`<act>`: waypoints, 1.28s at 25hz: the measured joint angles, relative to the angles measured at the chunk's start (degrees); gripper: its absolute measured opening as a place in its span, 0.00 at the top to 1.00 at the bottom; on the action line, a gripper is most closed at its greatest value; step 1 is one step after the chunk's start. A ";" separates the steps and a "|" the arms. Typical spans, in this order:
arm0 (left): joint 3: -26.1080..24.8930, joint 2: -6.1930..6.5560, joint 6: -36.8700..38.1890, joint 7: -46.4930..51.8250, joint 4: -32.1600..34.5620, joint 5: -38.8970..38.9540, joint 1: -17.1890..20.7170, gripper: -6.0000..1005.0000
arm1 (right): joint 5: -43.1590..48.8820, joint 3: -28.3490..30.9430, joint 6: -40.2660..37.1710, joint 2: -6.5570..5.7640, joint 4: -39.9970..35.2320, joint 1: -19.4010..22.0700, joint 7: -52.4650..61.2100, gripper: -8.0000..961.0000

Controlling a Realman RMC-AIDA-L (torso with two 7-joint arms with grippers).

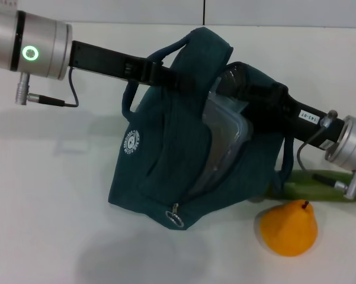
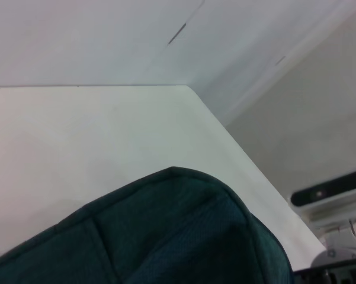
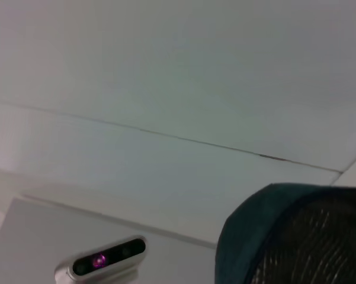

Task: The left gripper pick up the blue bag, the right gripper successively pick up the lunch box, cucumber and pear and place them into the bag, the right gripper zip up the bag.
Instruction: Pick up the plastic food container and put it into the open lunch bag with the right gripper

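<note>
bench (image 1: 59,236) white, under everything. bag (image 1: 160,171) largest above it, held up and gaping at its mouth, bottom clear of the bench; also seen as teal fabric in the left wrist view (image 2: 183,236) and the right wrist view (image 3: 296,236). left gripper (image 1: 166,72) reaching in at the bag's upper rim by a handle; fingers hidden by fabric, so cannot tell whether clenched, though judging by the raised rim probably grasping it. right gripper (image 1: 249,89) pushed into the bag's mouth from the other side; fingers buried inside, cannot tell if released or grasping. lunch box (image 1: 225,139) already inside the bag, just below and ahead of the right fingers, clear wall showing through the opening. cucumber (image 1: 320,190) lying on the bench outside the bag, under the right wrist, well short of the fingers. pear (image 1: 288,228) upright on the bench near the cucumber, also outside. zipper pull (image 1: 176,218) hanging at the bag's low corner, zip undone.

judged: bag lifted, lunch box about delivered; cucumber, pear and zipping left to do.
</note>
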State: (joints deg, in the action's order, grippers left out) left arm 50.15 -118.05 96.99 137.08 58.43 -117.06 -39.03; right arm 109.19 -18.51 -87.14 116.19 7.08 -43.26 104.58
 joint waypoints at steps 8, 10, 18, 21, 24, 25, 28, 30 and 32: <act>-0.05 0.49 2.04 0.14 -1.70 2.70 0.15 0.95 | 0.59 -0.64 -0.40 0.00 -3.14 0.52 -3.91 0.88; -0.14 0.54 2.05 0.20 -1.83 2.74 0.15 0.95 | 0.71 -0.65 -0.43 0.02 -3.41 0.51 -4.51 0.88; 0.06 0.55 2.63 0.38 -2.94 2.82 -0.12 0.95 | 0.77 -0.65 -0.55 0.01 -4.83 0.51 -8.62 0.87; 0.01 0.55 2.74 0.45 -2.95 2.98 -0.10 0.95 | 0.77 -0.72 -1.53 -0.19 -5.01 0.68 -10.68 0.84; 0.01 0.55 2.77 0.46 -2.97 3.43 0.14 0.95 | 0.77 -0.87 -2.08 -0.30 -6.03 1.24 -11.43 0.78; 0.01 0.55 2.77 0.46 -2.97 3.43 0.14 0.95 | 0.77 -0.92 -2.22 -0.29 -6.44 1.47 -11.49 0.73; -0.10 0.55 2.77 0.46 -2.98 3.45 0.14 0.95 | 0.75 -1.25 -3.20 -0.24 -7.62 2.49 -12.52 0.59; -0.12 0.55 2.77 0.46 -2.98 3.48 0.11 0.95 | 0.53 -1.27 -4.70 -0.27 -8.04 3.19 -14.67 0.53; -0.17 0.55 2.77 0.40 -3.02 3.49 0.12 0.95 | -0.22 -0.91 -7.55 -0.33 -8.87 4.34 -18.17 0.47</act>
State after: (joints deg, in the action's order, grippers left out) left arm 49.98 -117.50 99.76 137.49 55.41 -113.57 -38.90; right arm 108.97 -19.42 -94.69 115.86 -1.79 -38.92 86.41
